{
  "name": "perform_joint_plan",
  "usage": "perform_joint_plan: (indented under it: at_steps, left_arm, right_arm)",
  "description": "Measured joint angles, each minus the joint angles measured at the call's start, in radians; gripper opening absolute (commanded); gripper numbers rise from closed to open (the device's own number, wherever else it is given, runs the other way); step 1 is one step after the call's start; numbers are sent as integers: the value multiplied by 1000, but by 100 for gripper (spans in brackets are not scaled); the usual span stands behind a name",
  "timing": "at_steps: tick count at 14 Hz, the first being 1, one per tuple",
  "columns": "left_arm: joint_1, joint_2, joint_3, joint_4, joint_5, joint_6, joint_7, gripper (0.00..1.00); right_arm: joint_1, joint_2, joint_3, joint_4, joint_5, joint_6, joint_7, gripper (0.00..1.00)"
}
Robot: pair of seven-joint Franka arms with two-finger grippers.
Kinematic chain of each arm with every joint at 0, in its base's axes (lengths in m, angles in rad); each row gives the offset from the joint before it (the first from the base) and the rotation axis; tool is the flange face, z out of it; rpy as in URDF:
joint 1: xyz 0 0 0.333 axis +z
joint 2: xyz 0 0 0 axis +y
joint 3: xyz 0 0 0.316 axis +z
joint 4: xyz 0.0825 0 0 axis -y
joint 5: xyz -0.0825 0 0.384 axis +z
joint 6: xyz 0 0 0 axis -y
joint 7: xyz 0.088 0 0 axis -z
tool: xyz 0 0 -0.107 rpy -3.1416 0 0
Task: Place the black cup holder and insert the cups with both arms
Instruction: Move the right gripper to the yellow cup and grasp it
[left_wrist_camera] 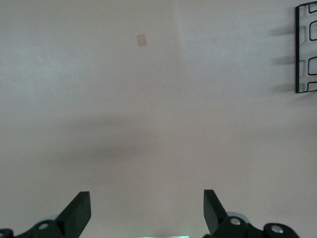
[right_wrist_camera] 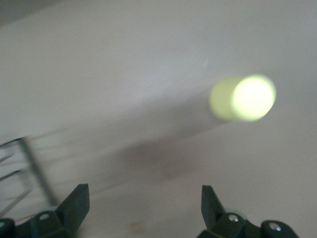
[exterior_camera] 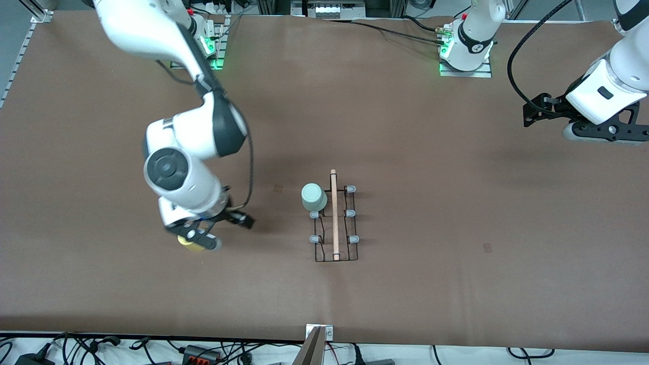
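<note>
The black cup holder [exterior_camera: 334,223] stands on the brown surface [exterior_camera: 431,284] near its middle, somewhat closer to the camera-side edge than to the edge where the arm bases are mounted. Its light wooden rod handle [exterior_camera: 333,215] runs lengthwise from the near end to the farther end, with grey-capped pegs on both sides. A mint-green cup [exterior_camera: 314,197] sits upturned on the farthest peg of the row toward the right arm's end. The remaining visible pegs carry nothing.

A yellow cup [exterior_camera: 188,245] rests on the surface toward the right arm's end, level with the holder's near half and well apart from it. The right claw [exterior_camera: 199,238] is over this cup; its wrist view shows the fingers [right_wrist_camera: 74,206] spread wide with nothing between them, the yellow cup apart from them.

The left claw [exterior_camera: 598,133] waits over the left arm's end of the surface, close to that edge. Its fingers [left_wrist_camera: 79,210] stand wide open and empty, with a corner of the holder in its wrist view.
</note>
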Motion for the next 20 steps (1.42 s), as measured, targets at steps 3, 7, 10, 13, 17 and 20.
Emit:
perform_joint_plan:
  at_steps: [3,7,10,13,17,20]
  left_arm:
    - [0,0,-4,0,0,0,0,100]
    - [0,0,-18,0,0,0,-1,100]
    - [0,0,-26,0,0,4,-1,100]
    - [0,0,-62,0,0,14,-9,100]
    - [18,0,-68,1,18,72,-15,100]
    - [41,1,-66,3,15,98,-37,100]
  right_arm:
    - [-128,47,-6,-6,-8,40,-300,100]
    - [-186,91,0,-7,-7,71,-413,100]
    - [-175,125,8,-7,45,107,-413,100]
    - [-177,145,8,-8,59,111,-413,100]
    - [-177,163,8,-8,59,111,-413,100]
    - [-177,167,8,-8,60,111,-413,96]
